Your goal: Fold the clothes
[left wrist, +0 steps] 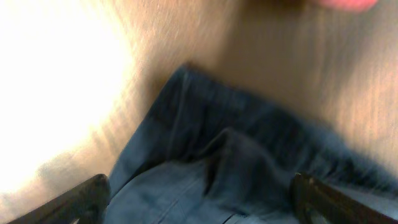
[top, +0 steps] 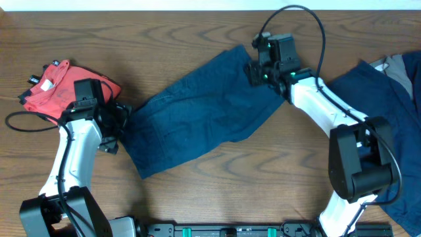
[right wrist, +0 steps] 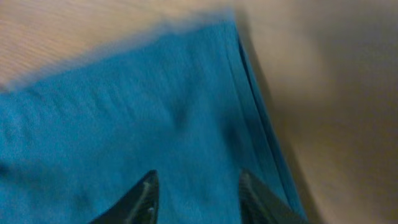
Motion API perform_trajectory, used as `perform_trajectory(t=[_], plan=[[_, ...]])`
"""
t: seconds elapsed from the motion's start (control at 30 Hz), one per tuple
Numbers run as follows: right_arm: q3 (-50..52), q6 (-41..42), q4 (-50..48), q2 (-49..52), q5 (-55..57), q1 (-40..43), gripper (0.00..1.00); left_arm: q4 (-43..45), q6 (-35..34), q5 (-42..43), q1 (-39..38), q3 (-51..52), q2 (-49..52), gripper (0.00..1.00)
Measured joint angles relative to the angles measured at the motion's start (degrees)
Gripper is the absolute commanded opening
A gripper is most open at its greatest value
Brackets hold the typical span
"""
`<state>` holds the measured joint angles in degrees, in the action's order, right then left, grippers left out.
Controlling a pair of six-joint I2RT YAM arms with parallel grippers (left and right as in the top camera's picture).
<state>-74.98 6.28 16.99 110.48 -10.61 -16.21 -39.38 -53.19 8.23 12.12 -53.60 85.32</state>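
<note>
Navy shorts point(top: 197, 108) lying diagonally across wooden table point(top: 197, 26), left gripper point(top: 123, 127) spread at lower-left edge, right gripper point(top: 258, 70) spread at upper-right corner

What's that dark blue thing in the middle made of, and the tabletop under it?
The navy shorts look like soft matte cloth, perhaps cotton: they wrinkle and lie limp. The table looks like wood or a wood-look laminate, since swirling grain shows.
</note>
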Motion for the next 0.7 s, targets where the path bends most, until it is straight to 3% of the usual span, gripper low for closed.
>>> perform_trajectory(t=[0.17, 0.47, 0.7], plan=[[0.6, 1.4, 13.2, 0.4, 5.5, 1.2, 0.36, -5.0, 3.7, 2.4, -0.2, 0.7, 0.0, 0.98], [4.7, 3.4, 13.4, 2.3, 10.7, 1.6, 0.42, -5.1, 5.5, 3.6, -0.2, 6.5, 0.0, 0.98], [4.7, 3.6, 13.5, 2.3, 10.8, 1.6, 0.43, 4.5, 8.1, 3.9, 0.2, 6.5, -2.6, 0.98]])
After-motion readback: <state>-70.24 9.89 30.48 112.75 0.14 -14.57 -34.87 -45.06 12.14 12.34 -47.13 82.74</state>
